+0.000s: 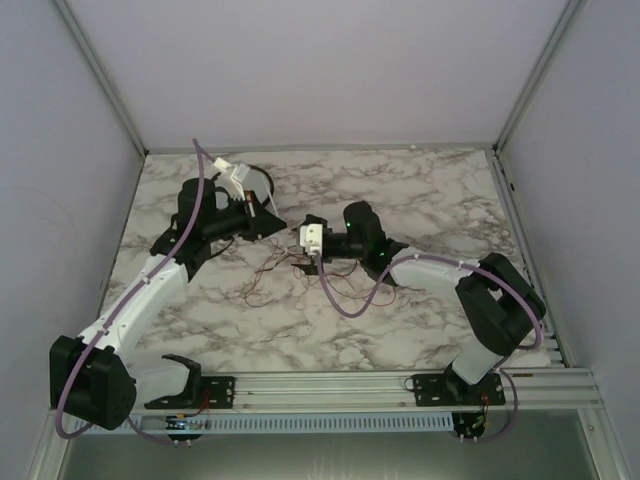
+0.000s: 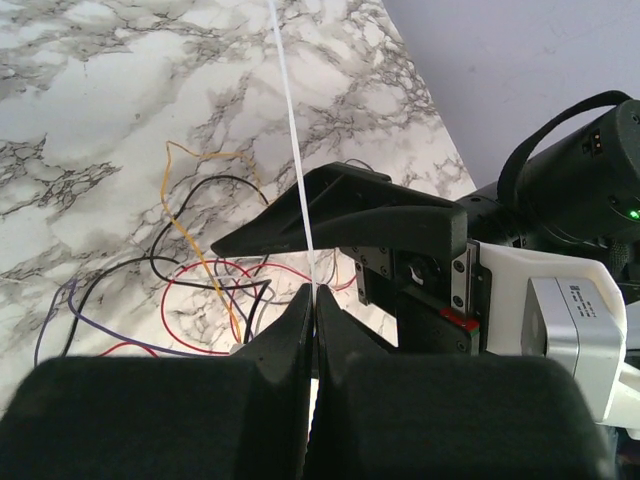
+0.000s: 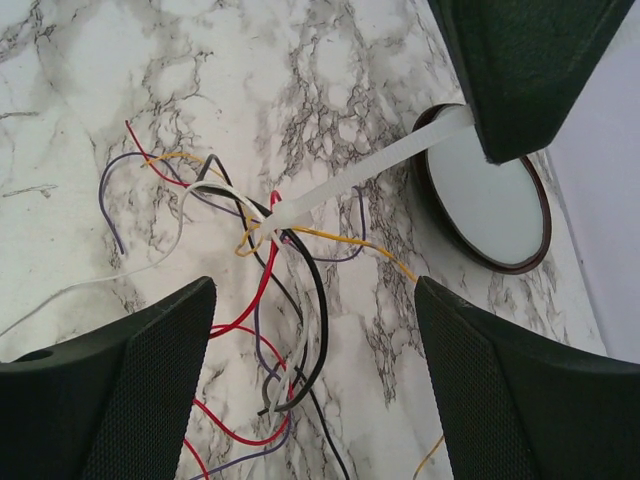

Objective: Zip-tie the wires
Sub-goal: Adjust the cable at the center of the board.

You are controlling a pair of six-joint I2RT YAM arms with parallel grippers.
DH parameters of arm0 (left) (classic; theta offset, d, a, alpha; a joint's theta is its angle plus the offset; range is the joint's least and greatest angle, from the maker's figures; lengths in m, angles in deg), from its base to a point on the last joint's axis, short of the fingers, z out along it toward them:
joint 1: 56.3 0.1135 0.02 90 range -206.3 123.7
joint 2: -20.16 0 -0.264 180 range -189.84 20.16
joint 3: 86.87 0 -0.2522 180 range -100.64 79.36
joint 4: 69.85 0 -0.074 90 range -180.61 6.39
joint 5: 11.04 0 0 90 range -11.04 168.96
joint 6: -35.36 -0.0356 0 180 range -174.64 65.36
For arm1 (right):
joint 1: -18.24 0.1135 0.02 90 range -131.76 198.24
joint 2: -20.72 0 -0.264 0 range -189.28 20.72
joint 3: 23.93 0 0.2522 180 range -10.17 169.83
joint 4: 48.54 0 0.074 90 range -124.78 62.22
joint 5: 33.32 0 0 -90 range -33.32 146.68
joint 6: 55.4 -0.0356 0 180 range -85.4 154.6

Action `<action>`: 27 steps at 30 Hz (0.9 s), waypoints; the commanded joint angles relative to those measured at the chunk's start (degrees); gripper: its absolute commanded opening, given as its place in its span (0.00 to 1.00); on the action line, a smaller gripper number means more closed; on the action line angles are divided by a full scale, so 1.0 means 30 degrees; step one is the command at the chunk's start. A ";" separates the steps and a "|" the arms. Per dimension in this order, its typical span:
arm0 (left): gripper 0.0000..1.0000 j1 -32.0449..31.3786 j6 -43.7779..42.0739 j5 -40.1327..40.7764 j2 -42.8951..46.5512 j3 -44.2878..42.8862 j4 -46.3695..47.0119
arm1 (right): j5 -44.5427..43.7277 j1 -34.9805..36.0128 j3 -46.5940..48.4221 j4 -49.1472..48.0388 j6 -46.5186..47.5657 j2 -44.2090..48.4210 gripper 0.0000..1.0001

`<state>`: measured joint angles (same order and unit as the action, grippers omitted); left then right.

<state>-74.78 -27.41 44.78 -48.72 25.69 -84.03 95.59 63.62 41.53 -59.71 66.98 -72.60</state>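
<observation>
Your left claw (image 2: 313, 300) is pinched shut on the zip tie (image 2: 291, 120) tail. The wires (image 3: 300, 340) hang over the table (image 1: 430, 200), tie looped round them. Your right claw (image 3: 315, 295) hangs wide open above, holding nothing. Risk: pull now and the unbraced bundle drags, or the thin tail slips free.

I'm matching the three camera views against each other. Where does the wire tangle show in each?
Top external: wires at the picture's centre, slightly low.
Left wrist: wires at lower left.
Right wrist: wires at centre, spreading downward.
Shared landmark: white zip tie, clear in both wrist views, a thin strip from above.
</observation>
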 commanded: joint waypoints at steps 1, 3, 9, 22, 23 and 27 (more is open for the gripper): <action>0.00 0.0092 -0.0382 -0.0768 -0.0224 -0.0517 -0.0456 | 0.0243 0.0194 0.1161 -0.0022 0.1024 -0.0506 0.80; 0.00 0.0095 -0.0493 -0.1005 -0.0305 -0.0533 -0.0541 | 0.0162 0.0194 0.1465 0.0227 0.1280 -0.0711 0.81; 0.00 0.0094 -0.0967 -0.1737 -0.0587 -0.0598 -0.1037 | 0.0141 0.0321 0.2619 0.2068 0.2672 -0.1417 0.82; 0.00 0.0090 -0.1234 -0.1878 -0.0728 -0.0742 -0.1248 | 0.0227 0.0752 0.4224 0.5145 0.4201 -0.2607 0.64; 0.00 0.0095 -0.1224 -0.1682 -0.0695 -0.0743 -0.1302 | 0.0128 0.0772 0.4205 0.5233 0.4081 -0.2540 0.59; 0.00 0.0121 -0.1232 -0.1080 -0.0607 -0.0771 -0.1351 | -0.0517 0.0780 0.3661 0.5407 0.3473 -0.2054 0.42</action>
<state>-74.78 -30.28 40.43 -50.97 25.67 -86.96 94.39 65.39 51.93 -44.61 77.69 -80.07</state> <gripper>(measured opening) 0.005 0.483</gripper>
